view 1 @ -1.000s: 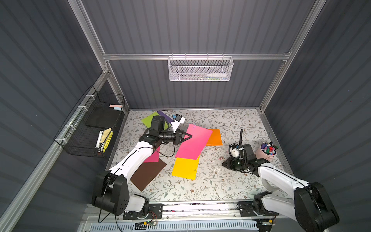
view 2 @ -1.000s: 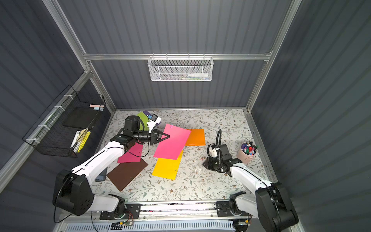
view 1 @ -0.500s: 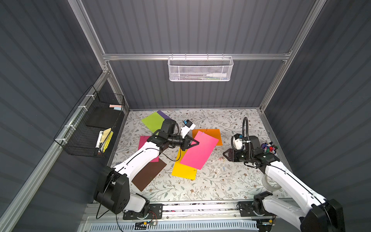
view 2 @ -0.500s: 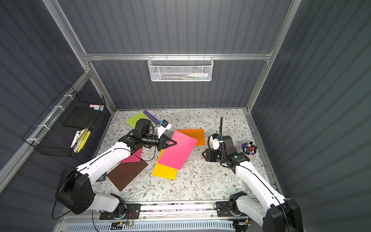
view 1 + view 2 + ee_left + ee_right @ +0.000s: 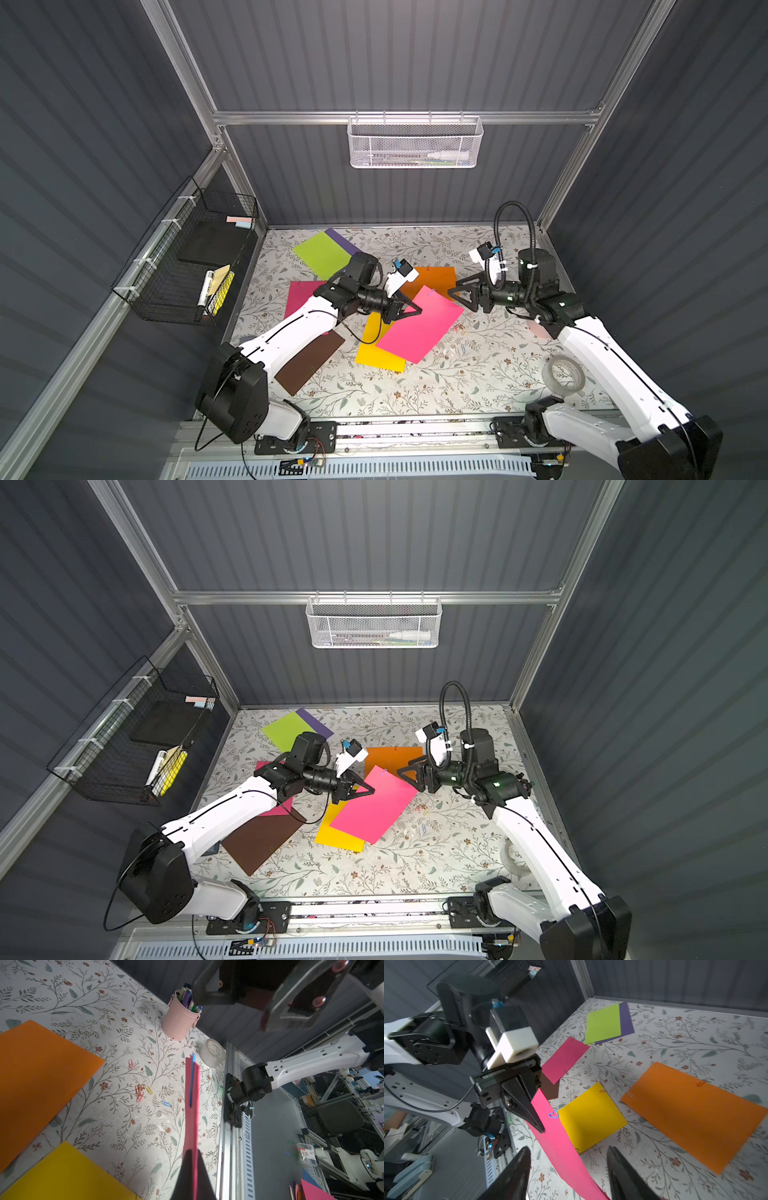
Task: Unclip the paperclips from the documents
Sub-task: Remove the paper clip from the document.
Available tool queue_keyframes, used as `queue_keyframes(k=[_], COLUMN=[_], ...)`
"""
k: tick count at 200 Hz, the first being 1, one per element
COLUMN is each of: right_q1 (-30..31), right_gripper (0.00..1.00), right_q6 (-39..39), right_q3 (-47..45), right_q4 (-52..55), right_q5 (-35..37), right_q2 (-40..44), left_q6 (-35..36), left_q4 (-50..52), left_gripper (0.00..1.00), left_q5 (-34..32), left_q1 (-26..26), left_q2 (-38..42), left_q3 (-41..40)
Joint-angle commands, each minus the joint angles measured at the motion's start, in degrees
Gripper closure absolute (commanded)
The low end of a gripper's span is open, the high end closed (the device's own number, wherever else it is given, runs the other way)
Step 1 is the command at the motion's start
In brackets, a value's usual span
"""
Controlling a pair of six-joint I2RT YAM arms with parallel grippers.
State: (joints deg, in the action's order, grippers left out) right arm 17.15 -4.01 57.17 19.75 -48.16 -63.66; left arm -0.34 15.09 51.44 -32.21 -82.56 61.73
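My left gripper (image 5: 415, 309) is shut on one edge of a magenta pink document (image 5: 419, 328) and holds it tilted above the table. A blue paperclip (image 5: 553, 1114) sits on that sheet's upper edge, close to the left fingertips (image 5: 192, 1153). My right gripper (image 5: 459, 296) faces it from the right, open, and in the right wrist view the sheet's free end passes between its spread fingers (image 5: 525, 1153). Orange (image 5: 432, 276), yellow (image 5: 374, 353), brown (image 5: 309, 361), lime green (image 5: 320, 253), purple (image 5: 343, 241) and a second magenta (image 5: 303, 295) sheet lie flat. Clips show on the orange (image 5: 700, 1083) and yellow (image 5: 602, 1091) sheets.
Several loose paperclips (image 5: 141, 1092) lie on the floral table right of the sheets. A pink cup of markers (image 5: 179, 1020) and a tape roll (image 5: 563, 374) stand on the right side. A black wire basket (image 5: 187, 270) hangs on the left wall, a white mesh basket (image 5: 413, 141) on the back rail.
The left arm carried the pink sheet rightwards to the table's middle. The right arm rose off the table, swung left towards the sheet, and its jaws opened wider.
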Motion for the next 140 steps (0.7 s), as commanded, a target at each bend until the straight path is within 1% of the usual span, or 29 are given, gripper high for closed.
queue_keyframes(k=[1,12,27,30,38,74,96,140], right_q1=[-0.27,-0.27,-0.25,-0.27,-0.19,-0.18,-0.1,0.26], right_gripper=[0.41,0.43,0.47,0.47,0.49,0.56,0.63,0.7], right_q6=[2.16,3.27,2.92,3.14,3.31,2.05,1.41,1.29], right_q3=[1.58,1.85,2.05,2.12,2.26,1.37,1.65,1.39], right_q4=[-1.32,-1.28,-1.1,-0.97,-0.75,-3.32,-3.94,-4.41], right_q5=[-11.39,-14.96,-18.34,-19.28,-20.75,-20.24,-21.34,-22.12], right_q2=[-2.51,-4.03,-5.51,-7.21,-8.49,-9.57,-10.57,-11.04], left_q6=[1.83,1.75,1.83,1.83,1.95,2.1,2.14,2.2], left_q4=[1.17,0.93,0.9,0.9,0.9,0.82,0.82,0.72], left_gripper=[1.0,1.0,1.0,1.0,1.0,1.0,1.0,1.0], left_q5=[2.28,2.98,3.79,3.84,4.22,5.27,5.6,5.95], left_q1=[-0.31,-0.4,-0.58,-0.58,-0.65,-0.8,-0.84,-0.84], left_q2=[-0.31,-0.19,-0.2,-0.19,-0.22,-0.15,-0.22,-0.47], left_q3=[1.12,1.15,1.18,1.15,1.14,1.01,1.12,1.28])
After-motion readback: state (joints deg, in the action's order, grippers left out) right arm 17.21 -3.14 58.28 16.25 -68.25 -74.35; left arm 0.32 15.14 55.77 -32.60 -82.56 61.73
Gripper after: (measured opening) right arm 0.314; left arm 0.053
